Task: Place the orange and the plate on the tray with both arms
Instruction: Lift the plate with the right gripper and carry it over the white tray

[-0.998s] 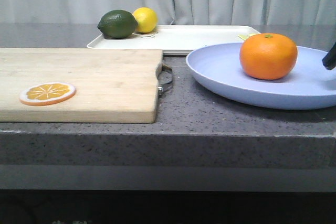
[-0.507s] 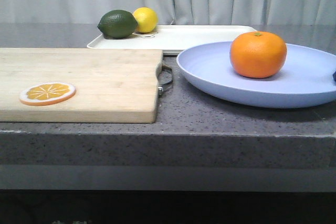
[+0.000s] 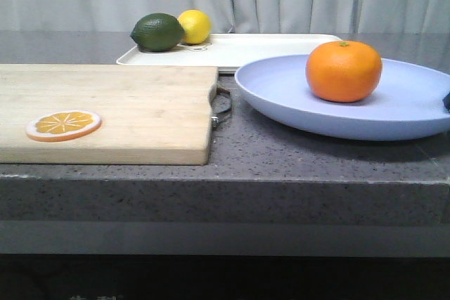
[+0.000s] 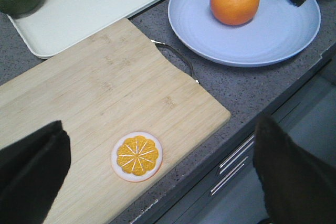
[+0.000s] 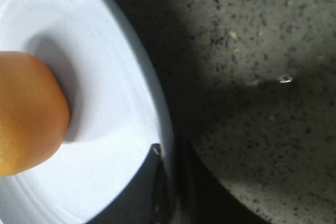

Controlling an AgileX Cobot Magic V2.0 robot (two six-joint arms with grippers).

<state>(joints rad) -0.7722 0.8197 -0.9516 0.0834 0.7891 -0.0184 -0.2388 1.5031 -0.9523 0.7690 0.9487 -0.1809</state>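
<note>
The orange [image 3: 344,70] sits on the lavender-blue plate [image 3: 281,96] at the right of the counter. A wide shadow lies under the plate. My right gripper [image 5: 170,182] is shut on the plate's right rim, with one dark finger [image 5: 149,187] lying on the plate's upper face. In the front view only a sliver of this gripper [image 3: 447,101] shows at the frame edge. The white tray [image 3: 260,50] lies just behind the plate. My left gripper [image 4: 160,145] hangs open and empty, high over the cutting board, far from the orange [image 4: 234,0] and the plate [image 4: 199,30].
A wooden cutting board [image 3: 126,103] with a metal handle [image 3: 223,103] fills the left, an orange slice [image 3: 64,125] on it. A dark green avocado [image 3: 157,31] and a lemon [image 3: 195,26] rest on the tray's left end. The counter's front edge [image 3: 225,173] is close.
The plate with the orange on it has moved left and slightly up. The right gripper has slid almost out of the front view.
</note>
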